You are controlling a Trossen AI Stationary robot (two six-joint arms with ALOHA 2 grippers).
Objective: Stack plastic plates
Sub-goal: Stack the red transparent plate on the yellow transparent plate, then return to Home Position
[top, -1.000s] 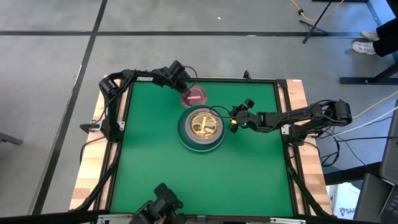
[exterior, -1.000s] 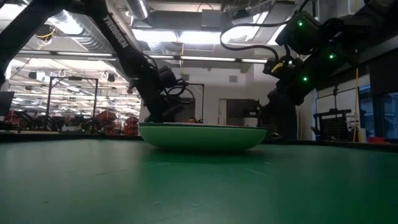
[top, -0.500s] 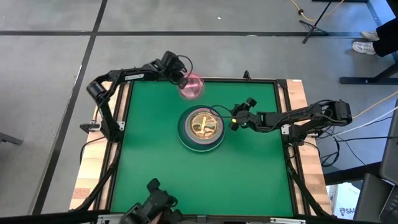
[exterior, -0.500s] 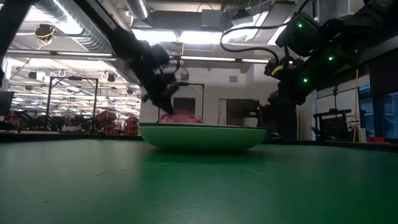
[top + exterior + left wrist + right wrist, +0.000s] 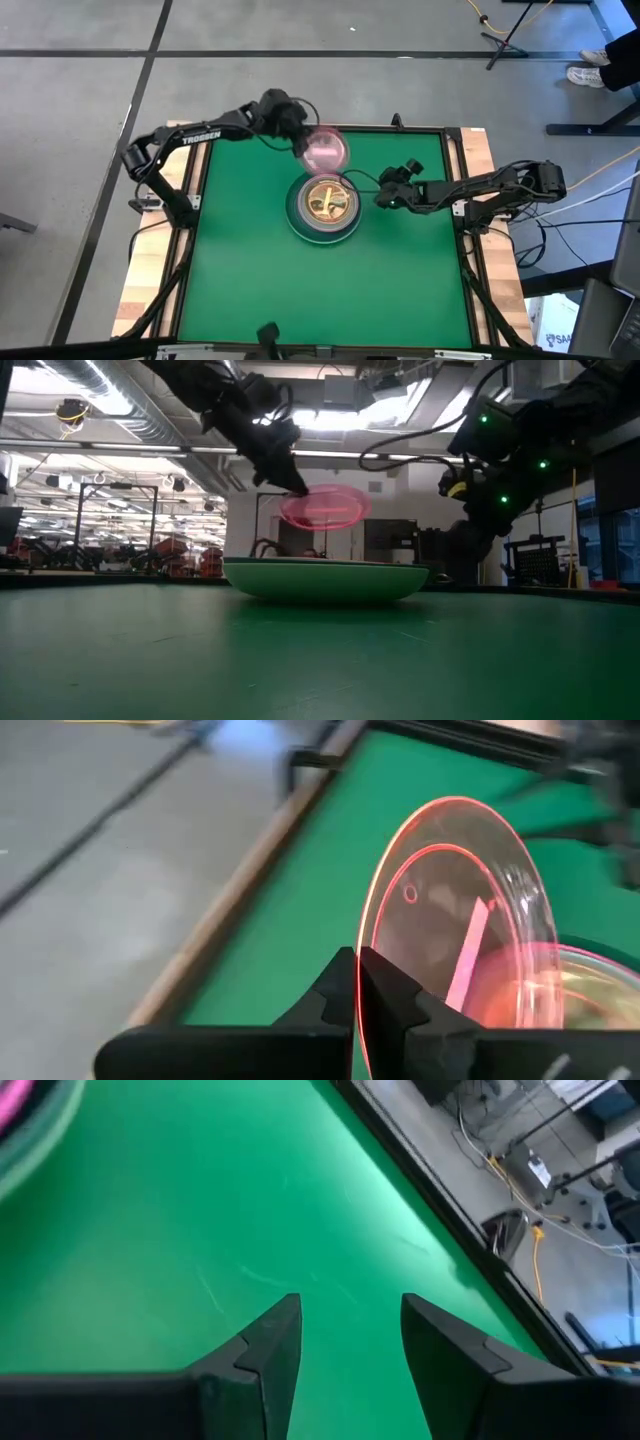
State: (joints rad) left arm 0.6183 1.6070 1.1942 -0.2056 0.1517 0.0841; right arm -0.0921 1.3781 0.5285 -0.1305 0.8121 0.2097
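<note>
One small pink plate (image 5: 325,149), pinched at its rim by the left gripper (image 5: 300,138), hangs over the stack's (image 5: 324,206) far edge and should be centred, levelled, then released, while the right gripper (image 5: 387,196) waits spread just right.

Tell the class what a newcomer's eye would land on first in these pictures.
First, the small translucent pink plastic plate, pinched by its rim in the left gripper and held in the air above the stack of round plastic plates at the middle of the green table. The right gripper waits open, empty, beside the stack.
</note>
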